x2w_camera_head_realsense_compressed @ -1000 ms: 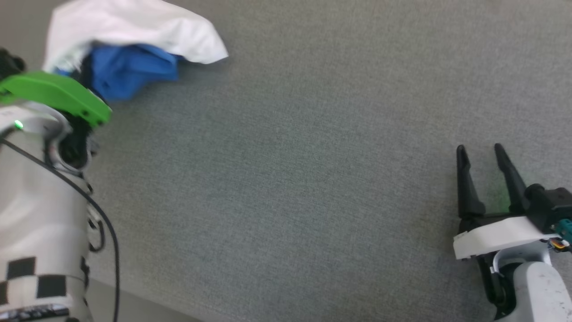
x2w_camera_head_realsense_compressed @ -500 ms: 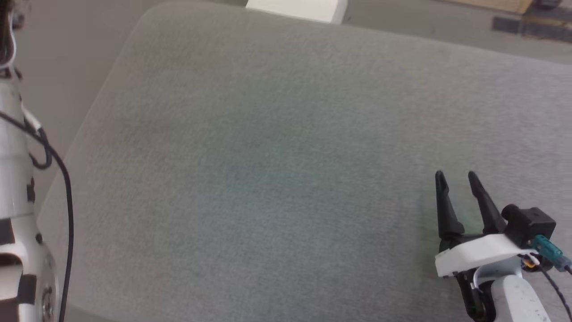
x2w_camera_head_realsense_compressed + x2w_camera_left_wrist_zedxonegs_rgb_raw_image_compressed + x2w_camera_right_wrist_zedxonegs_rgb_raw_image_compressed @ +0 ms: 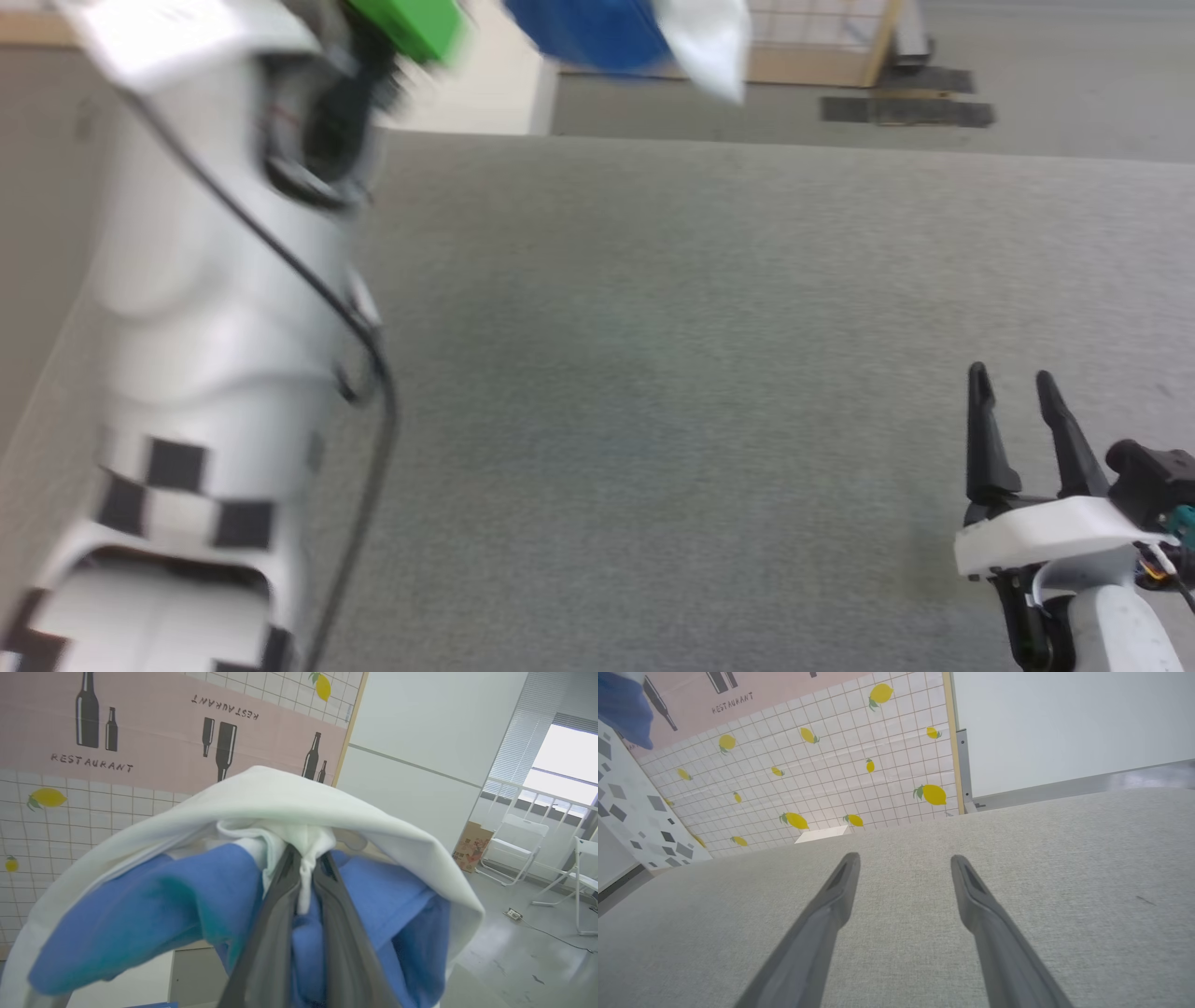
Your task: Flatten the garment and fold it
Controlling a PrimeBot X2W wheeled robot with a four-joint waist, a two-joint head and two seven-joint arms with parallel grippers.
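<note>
The garment (image 3: 261, 812) is being held bunched in the air by the left gripper (image 3: 306, 868), clamped on a white fold, and is best being lowered onto the table (image 3: 700, 327), where the right gripper (image 3: 1010, 373), jaws apart, is waiting for a hem.

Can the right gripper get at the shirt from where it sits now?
Probably not without a long reach. The right gripper sits open, low over the table, while the shirt hangs bunched high up on the far left, pinched in the shut left gripper. Distance is the problem, not an obstacle.
</note>
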